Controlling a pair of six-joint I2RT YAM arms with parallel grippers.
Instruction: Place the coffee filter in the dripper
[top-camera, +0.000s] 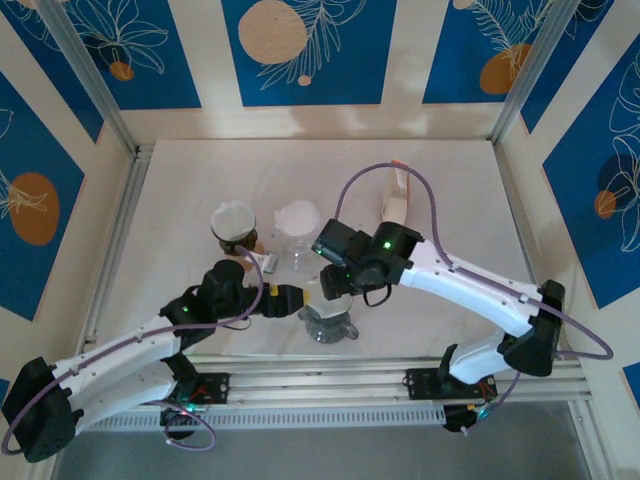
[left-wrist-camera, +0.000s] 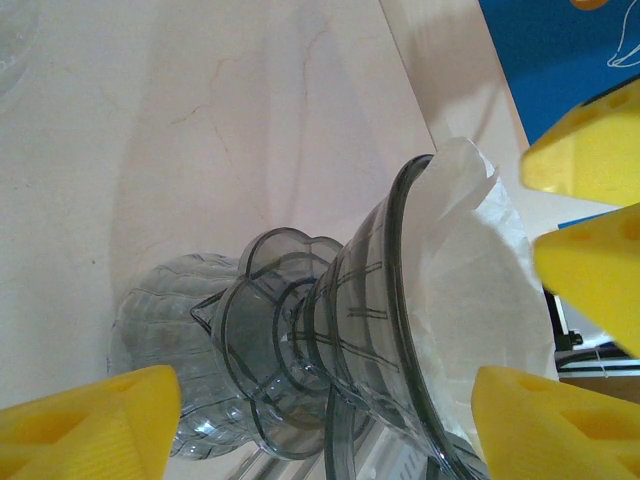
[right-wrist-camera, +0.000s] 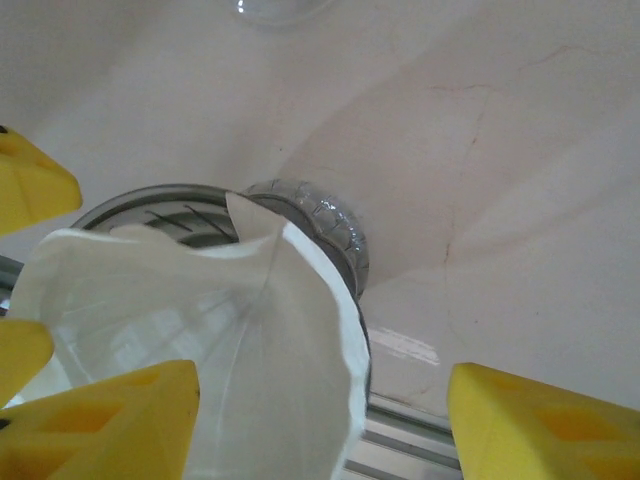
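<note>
Sitting inside the grey dripper (left-wrist-camera: 365, 300), the white coffee filter (right-wrist-camera: 230, 350) stands open as a cone, with its edge a little above the rim. The dripper stands on a glass carafe (left-wrist-camera: 170, 320) near the front edge of the table (top-camera: 180, 190). The right gripper (right-wrist-camera: 320, 425) hangs above the filter, jaws apart, grasping nothing. The left gripper (left-wrist-camera: 320, 425) is spread wide on both sides of the dripper.
</note>
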